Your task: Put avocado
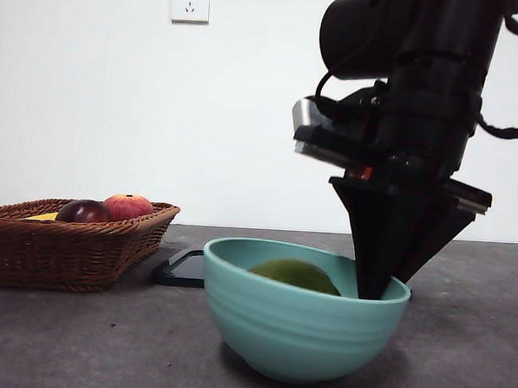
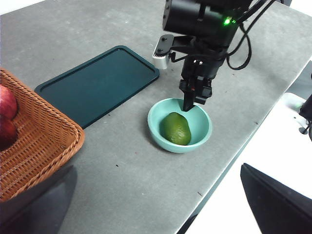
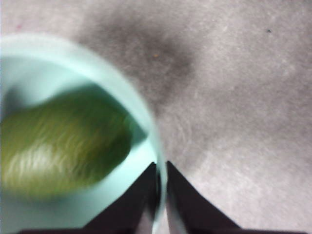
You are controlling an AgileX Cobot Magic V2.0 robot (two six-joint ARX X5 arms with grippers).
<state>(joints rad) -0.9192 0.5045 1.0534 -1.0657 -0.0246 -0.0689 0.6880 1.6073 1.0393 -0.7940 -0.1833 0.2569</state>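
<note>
**Avocado in the bowl, jaws on the rim**

I see the right gripper [image 3: 159, 192] pinching the teal bowl [image 2: 158, 137] at its rim; the avocado [image 2: 176, 128] lies inside. No readable writing. Open table [image 2: 122, 185] surrounds the bowl.

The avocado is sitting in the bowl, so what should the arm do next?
Probably lift straight up. The avocado lies loose in the bowl, and the right gripper pinches the bowl's rim, nearly closed, not the fruit.

Bowl rim [image 1: 308, 249] hides most of the avocado [image 1: 295, 275]; basket [image 2: 34, 141] is cropped.
</note>
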